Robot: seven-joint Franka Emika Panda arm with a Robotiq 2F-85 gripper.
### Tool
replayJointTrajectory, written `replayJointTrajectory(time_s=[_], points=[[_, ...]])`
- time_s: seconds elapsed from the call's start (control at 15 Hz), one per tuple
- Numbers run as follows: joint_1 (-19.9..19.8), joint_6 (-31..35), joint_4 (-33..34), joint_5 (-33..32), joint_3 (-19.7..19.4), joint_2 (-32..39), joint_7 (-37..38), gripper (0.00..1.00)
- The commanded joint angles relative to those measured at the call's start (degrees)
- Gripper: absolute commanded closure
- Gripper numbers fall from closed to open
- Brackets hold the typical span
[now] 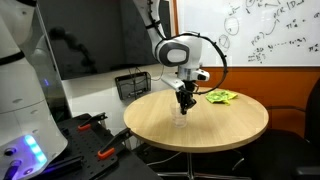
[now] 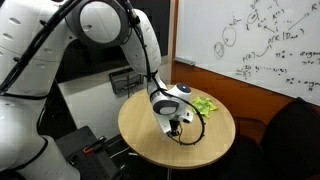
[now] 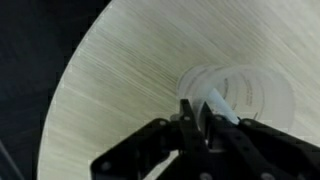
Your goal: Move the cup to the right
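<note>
While hard to read at this size, shows in an exterior view the gripper (image 1: 184, 103) at frame centre, pointing straight down and meeting the top of the clear cup (image 1: 181, 121), upright on the round table (image 1: 240, 125). Jaws too small to judge here. To the right of the cup in the picture, well apart, a green object (image 1: 221, 97). Past the table's left edge, a black crate (image 1: 132, 85).

Again in an exterior view, from higher up: gripper (image 2: 174, 126) just right of the frame's middle, low over the table (image 2: 140, 135), with the green object (image 2: 204, 105) up and to the right of it. Cup nearly lost under the fingers, too glassy to place exactly.

Wrist view: fingers (image 3: 187, 116) at the bottom middle, set close together, seemingly letting go of a thin pale stick in the cup. Cup (image 3: 245, 90) right of centre, mouth toward the camera, so long axis vertical and in line with the approach. Pale table (image 3: 110, 90) across the rest, dark floor (image 3: 25, 60) at left.

Judged: release begun, no further reach needed, cup at the fingertips and slightly to their right in the wrist picture. Crux of the coming rise: fingers clear of the stick and the rim, keeping the cup upright.
</note>
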Motion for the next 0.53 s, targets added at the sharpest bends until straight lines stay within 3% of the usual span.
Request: replayJointTrajectory(time_s=[0.0, 0.13, 0.47], points=[[1.65, 1.58, -1.32, -0.32, -1.20, -1.24, 1.28, 0.56], [3.90, 1.78, -1.93, -2.21, -2.56, -2.47, 2.49, 0.40], [15.01, -2.52, -3.89, -11.70, -10.84, -9.09, 14.95, 0.03]])
